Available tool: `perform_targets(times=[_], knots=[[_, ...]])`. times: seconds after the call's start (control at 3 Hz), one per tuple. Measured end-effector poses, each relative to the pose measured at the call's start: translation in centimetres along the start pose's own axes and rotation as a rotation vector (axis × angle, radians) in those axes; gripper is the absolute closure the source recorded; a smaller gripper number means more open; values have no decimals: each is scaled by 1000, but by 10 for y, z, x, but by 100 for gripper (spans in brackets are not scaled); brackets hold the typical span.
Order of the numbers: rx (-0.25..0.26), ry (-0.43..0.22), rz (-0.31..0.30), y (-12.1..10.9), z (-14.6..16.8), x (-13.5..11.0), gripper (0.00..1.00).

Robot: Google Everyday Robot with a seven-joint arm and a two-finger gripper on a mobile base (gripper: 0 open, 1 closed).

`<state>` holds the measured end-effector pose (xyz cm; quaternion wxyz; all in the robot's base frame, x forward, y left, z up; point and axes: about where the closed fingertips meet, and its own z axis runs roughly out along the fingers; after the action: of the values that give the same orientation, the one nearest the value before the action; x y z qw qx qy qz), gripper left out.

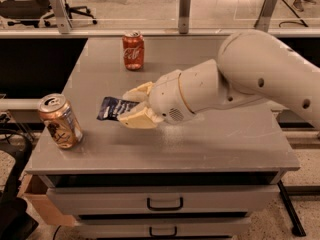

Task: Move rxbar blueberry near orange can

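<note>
The rxbar blueberry (111, 108), a flat dark blue wrapper with white lettering, is held between the cream fingers of my gripper (129, 106) over the middle-left of the grey table (220, 144). The gripper is shut on the bar's right end; the bar sticks out to the left. The orange can (60, 121), coppery with a silver top and a dark graphic, stands upright near the table's front left corner, a short way left of the bar and apart from it.
A redder can with white script (133, 50) stands upright at the back of the table. Drawers with black handles (164, 203) are below the front edge. A railing with posts (184, 10) runs behind. A cardboard box (39, 204) sits low at left.
</note>
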<state>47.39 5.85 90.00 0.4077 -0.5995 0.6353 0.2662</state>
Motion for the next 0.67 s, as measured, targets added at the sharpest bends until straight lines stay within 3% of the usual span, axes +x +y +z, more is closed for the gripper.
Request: perform_targets(times=[0.67], knots=[[-93,-60,54,18,35,24,100]])
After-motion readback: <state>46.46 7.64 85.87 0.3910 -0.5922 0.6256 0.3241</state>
